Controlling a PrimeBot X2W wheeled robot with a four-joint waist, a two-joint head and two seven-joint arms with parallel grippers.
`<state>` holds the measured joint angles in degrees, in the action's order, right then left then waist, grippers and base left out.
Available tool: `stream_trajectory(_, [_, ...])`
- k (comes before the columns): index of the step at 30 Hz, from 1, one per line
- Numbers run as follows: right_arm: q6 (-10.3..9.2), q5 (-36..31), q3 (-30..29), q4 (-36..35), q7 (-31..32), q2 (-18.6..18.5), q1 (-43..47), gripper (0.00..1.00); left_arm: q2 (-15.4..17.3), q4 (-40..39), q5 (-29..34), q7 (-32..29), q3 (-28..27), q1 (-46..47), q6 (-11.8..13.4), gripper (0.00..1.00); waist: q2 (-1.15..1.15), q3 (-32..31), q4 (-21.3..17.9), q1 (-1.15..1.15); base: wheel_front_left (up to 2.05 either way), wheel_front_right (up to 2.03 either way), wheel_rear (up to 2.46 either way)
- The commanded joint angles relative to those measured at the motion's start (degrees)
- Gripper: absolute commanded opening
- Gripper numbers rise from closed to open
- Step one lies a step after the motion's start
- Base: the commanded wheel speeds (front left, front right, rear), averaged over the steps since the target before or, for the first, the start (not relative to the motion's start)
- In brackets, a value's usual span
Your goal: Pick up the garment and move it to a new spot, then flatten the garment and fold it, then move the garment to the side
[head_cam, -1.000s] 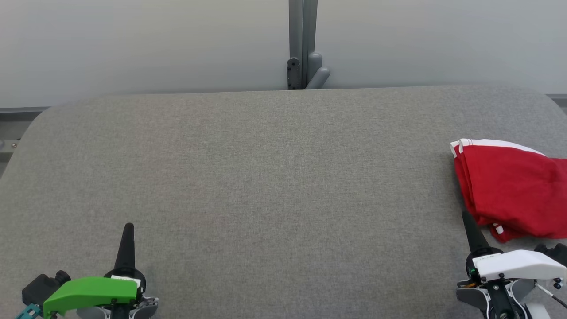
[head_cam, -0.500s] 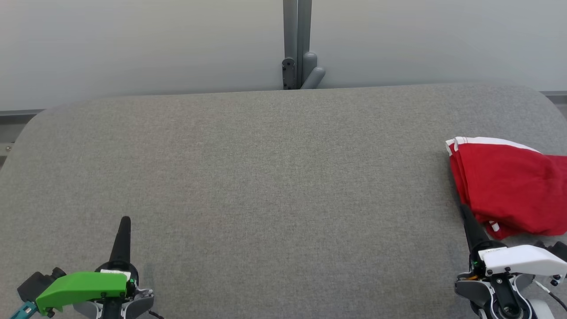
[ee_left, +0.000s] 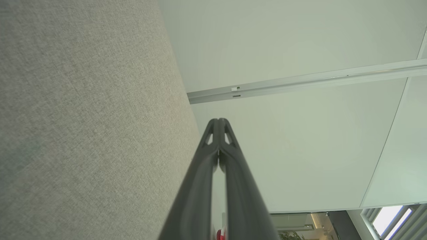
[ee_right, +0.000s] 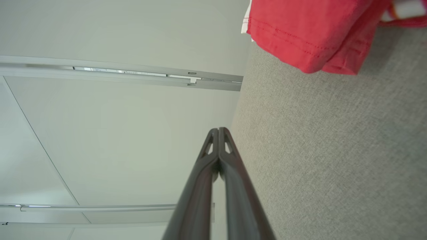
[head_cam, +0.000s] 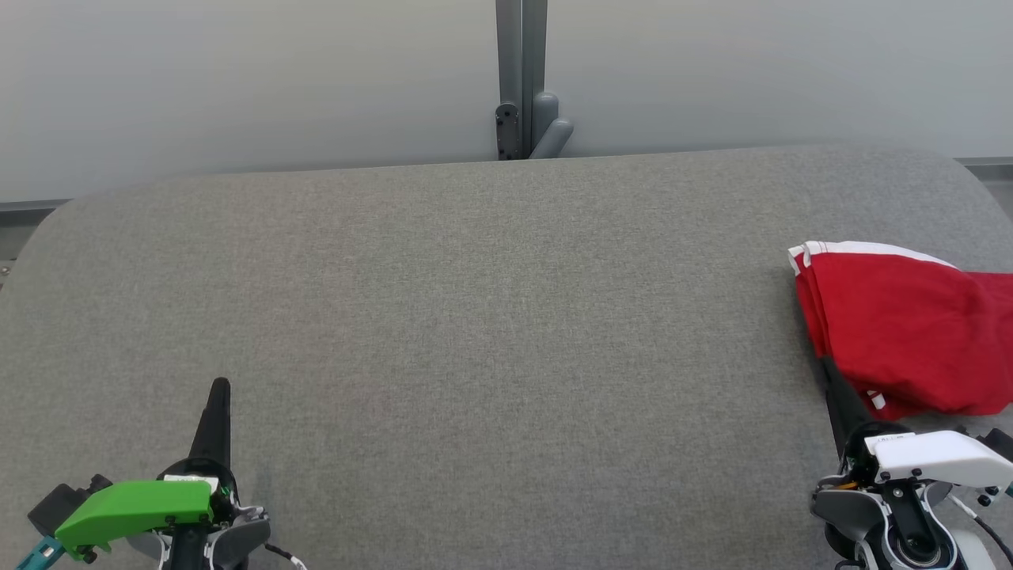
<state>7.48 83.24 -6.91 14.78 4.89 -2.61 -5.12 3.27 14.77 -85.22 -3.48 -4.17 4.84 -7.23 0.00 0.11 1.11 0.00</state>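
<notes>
Item: red garment (head_cam: 902,328), bunched at the right edge of the table (head_cam: 475,317). Left gripper (head_cam: 220,386) and right gripper (head_cam: 828,366): both closed tight, empty. I risk pinching only one layer, since the folds lie stacked.

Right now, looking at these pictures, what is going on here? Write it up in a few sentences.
A two-armed robot faces a grey fabric table. The red garment with white trim lies in loose layers at the table's right side, and nothing grips it. The right pincer is shut, with its tip close by the garment's near edge. The left pincer, also shut, hovers over bare table on the robot's left.
</notes>
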Motion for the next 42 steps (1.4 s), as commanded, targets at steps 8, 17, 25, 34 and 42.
stream_trajectory(8, [0.02, 4.7, -0.2, -0.4, 1.2, -0.4, -1.4, 0.00, 0.4, -0.4, -4.0, -1.1, -0.8, 1.7, -0.4, 0.00, 0.00, 0.0, -0.5, 0.00, 0.00, 0.00, 0.00])
stream_trajectory(17, [0.02, 8.2, -0.2, -0.4, 2.0, -0.4, -1.8, 0.00, 0.4, -0.4, -7.1, -1.9, -1.1, 2.1, -0.4, 0.00, 0.00, 0.1, -0.9, 0.00, 0.00, 0.00, 0.00])
stream_trajectory(25, [0.02, 9.2, -0.2, -0.4, 2.2, -0.4, -1.9, 0.00, 0.3, -0.4, -7.9, -2.3, -1.4, 2.2, -0.4, 0.00, 0.00, 0.1, -1.1, 0.00, 0.00, 0.00, 0.00])
stream_trajectory(34, [0.02, 9.2, -0.2, -0.4, 2.2, -0.4, -1.9, 0.00, 0.2, -0.4, -7.7, -2.3, -1.5, 2.2, -0.4, 0.00, 0.00, 0.1, -1.1, 0.00, 0.00, 0.00, 0.00])
stream_trajectory(42, [0.02, 9.2, -0.2, -0.4, 2.2, -0.4, -1.9, 0.00, 0.1, -0.4, -7.6, -2.4, -1.6, 2.2, -0.4, 0.00, 0.00, 0.1, -1.1, 0.00, 0.00, 0.00, 0.00])
